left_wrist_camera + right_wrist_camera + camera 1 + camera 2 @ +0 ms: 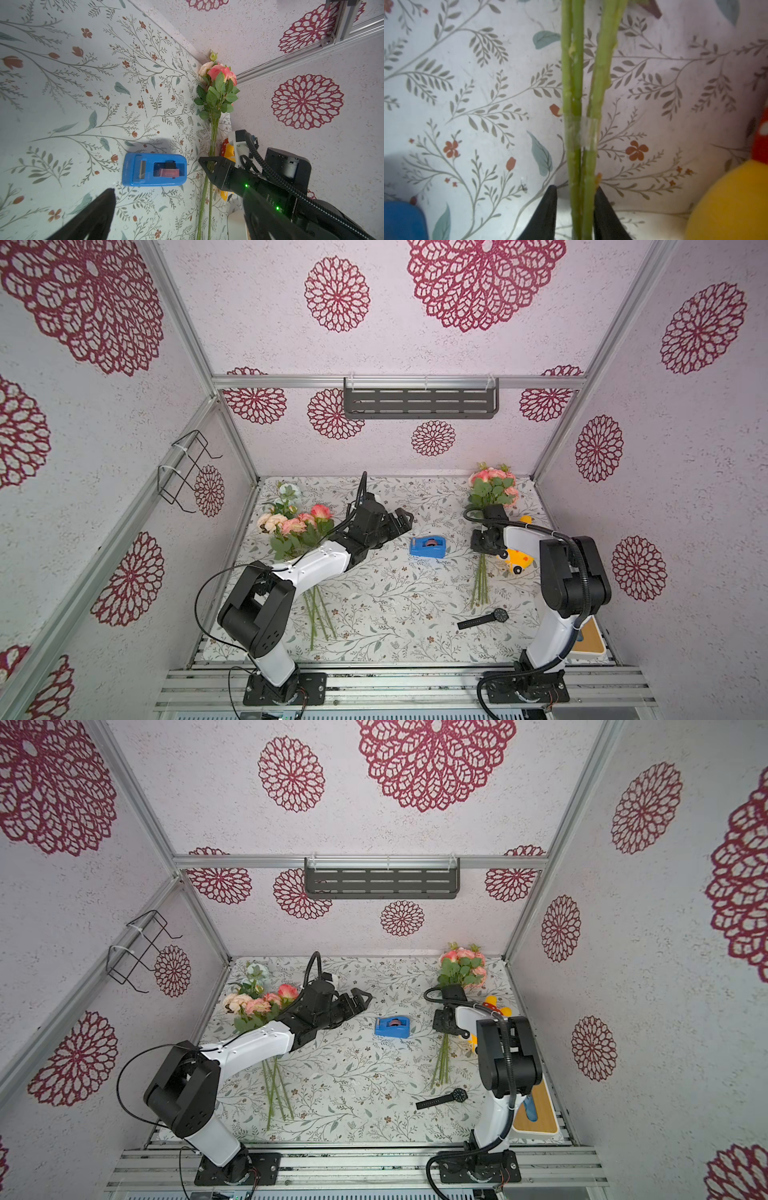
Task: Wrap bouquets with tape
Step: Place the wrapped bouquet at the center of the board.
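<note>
Two bouquets lie on the floral table. The left bouquet (295,526) (259,1004) has pink, peach and pale blue blooms, and my left arm crosses over its stems. My left gripper (401,520) (359,999) (178,192) is wide open and empty, hovering left of the blue tape dispenser (427,546) (392,1027) (153,169). The right bouquet (492,485) (463,965) (218,89) lies by the back right corner. My right gripper (482,549) (444,1025) (575,193) straddles its stems (579,104), slightly open with a gap on one side. A clear tape band (588,133) binds the stems.
A yellow wheeled toy (519,560) (726,201) lies just right of the right bouquet's stems. A black wristwatch (484,619) (442,1099) lies near the front. A white tray with a wooden top (536,1110) sits at the front right edge. Walls close in on three sides.
</note>
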